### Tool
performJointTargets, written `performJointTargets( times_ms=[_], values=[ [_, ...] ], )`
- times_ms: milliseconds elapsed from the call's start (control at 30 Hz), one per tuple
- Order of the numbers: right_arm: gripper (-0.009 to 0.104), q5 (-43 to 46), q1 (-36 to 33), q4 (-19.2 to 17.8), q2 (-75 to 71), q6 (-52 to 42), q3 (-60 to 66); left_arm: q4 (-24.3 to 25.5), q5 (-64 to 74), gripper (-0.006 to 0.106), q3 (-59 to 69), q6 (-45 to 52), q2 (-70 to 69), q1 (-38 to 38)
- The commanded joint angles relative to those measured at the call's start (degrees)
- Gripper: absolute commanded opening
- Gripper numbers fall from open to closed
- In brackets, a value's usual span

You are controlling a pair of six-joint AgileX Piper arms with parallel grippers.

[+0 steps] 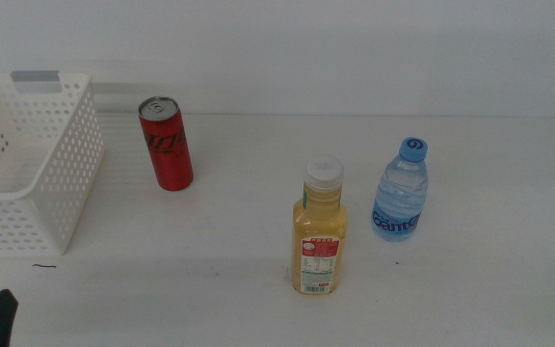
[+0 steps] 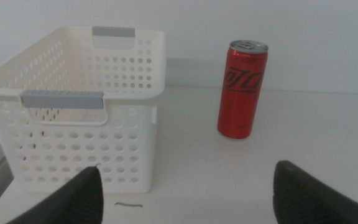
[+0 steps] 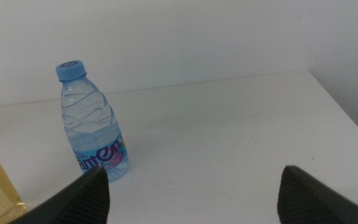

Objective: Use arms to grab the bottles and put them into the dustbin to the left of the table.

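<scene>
Now we hold our left gripper (image 2: 188,196) low at the table's (image 1: 470,289) near left corner, jaws spread wide, facing the white dustbin (image 2: 73,134) and upright red soda can (image 2: 242,89). Our right gripper (image 3: 194,199), also spread, faces the standing water bottle (image 3: 92,124); the yellow juice bottle (image 1: 319,231) stands nearby.

A: Left gripper (image 2: 188,193) look?
B: Two matte black jaws, smooth, rounded wedge tips. Dark sliver at the middle view's bottom corner.
A: Right gripper (image 3: 191,193)?
B: Same: black, plain, no visible screws, cables or markings.
</scene>
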State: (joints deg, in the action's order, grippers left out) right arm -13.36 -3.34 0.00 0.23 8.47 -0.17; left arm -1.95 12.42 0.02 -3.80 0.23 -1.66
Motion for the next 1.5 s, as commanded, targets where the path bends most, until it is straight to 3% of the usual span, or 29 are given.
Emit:
performJointTargets(
  times_ms=[0,133,300,500,733,1167,1300,1467],
  values=[
    [0.087,0.1,0.4,-0.8,-0.2,-0.4,0.2,-0.4,-1.4,0.093,0.0,-0.5,-0.2,-0.6],
    [0.087,0.1,0.4,-0.8,-0.2,-0.4,0.2,-0.4,-15.4,0.093,0.0,-0.5,13.4,-4.6],
    [0.087,0.1,0.4,-0.8,-0.2,-0.4,0.2,1.9,-50.0,0.093,0.0,-0.5,45.1,-9.9],
    [0.087,0.1,0.4,-0.8,-0.2,-0.4,0.2,1.9,-82.4,0.093,0.0,-1.2,76.6,-10.4],
    [0.087,0.1,0.4,-0.8,-0.2,-0.4,0.2,5.5,-82.4,0.093,-3.0,-5.0,93.1,-10.4],
    [0.087,0.1,0.4,-0.8,-0.2,-0.4,0.2,6.4,-82.4,0.093,-11.7,-4.0,93.8,-10.4],
    [0.087,0.1,0.4,-0.8,-0.2,-0.4,0.2,6.5,-82.4,0.093,-13.8,0.3,93.8,-10.4],
    [0.087,0.1,0.4,-0.8,-0.2,-0.4,0.2,8.0,-70.1,0.093,-20.2,0.3,94.9,-10.4]
  ],
)
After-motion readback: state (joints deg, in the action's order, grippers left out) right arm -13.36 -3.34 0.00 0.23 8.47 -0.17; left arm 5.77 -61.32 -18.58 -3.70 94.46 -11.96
